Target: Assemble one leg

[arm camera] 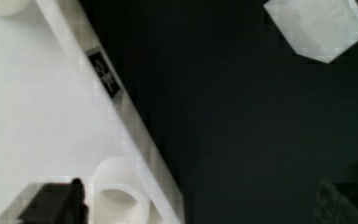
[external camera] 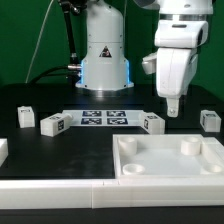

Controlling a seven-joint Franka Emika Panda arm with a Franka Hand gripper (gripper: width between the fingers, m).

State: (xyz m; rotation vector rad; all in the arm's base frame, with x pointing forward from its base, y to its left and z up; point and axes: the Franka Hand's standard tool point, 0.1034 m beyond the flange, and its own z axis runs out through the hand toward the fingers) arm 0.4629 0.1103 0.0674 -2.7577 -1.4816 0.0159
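Note:
My gripper [external camera: 172, 106] hangs open and empty above the table, over the far edge of the large white square top [external camera: 168, 160]. Several small white legs with tags lie on the black table: two at the exterior view's left [external camera: 25, 117] [external camera: 53, 125], one just left of the gripper [external camera: 152, 122] and one at the right [external camera: 208, 119]. In the wrist view my gripper [arm camera: 202, 205] is above the top's edge [arm camera: 34, 110], with a round corner socket [arm camera: 119, 200] near one dark finger [arm camera: 51, 205]. One leg [arm camera: 327, 30] lies apart from the jaws.
The marker board [external camera: 103, 117] lies in front of the robot base [external camera: 104, 60]. A white piece [external camera: 3, 150] shows at the exterior view's left edge. A white strip [external camera: 60, 190] runs along the table's front.

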